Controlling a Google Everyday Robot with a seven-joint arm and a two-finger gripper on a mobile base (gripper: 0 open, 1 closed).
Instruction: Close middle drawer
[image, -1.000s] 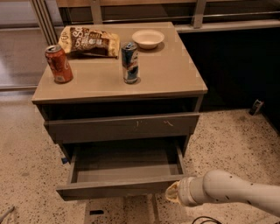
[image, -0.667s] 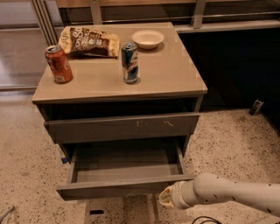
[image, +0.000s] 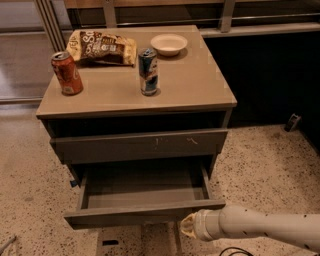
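The middle drawer (image: 145, 214) is pulled far out of the grey-brown cabinet (image: 135, 95). Its inside is empty and its plain flat front faces me. Above it is the taller drawer front with small white scratch marks (image: 140, 144), standing slightly out from the cabinet. My gripper (image: 187, 226) is at the end of a white arm that comes in from the lower right. It sits just below the right part of the middle drawer's front, close to it or touching it.
On the cabinet top stand a red can (image: 66, 73), a blue can (image: 148, 71), a chip bag (image: 102, 47) and a white bowl (image: 169, 44). The floor (image: 260, 170) is speckled. A dark wall and a railing stand behind and to the right.
My gripper and arm have moved left along the bottom of the middle drawer's front. The drawer itself looks unmoved.
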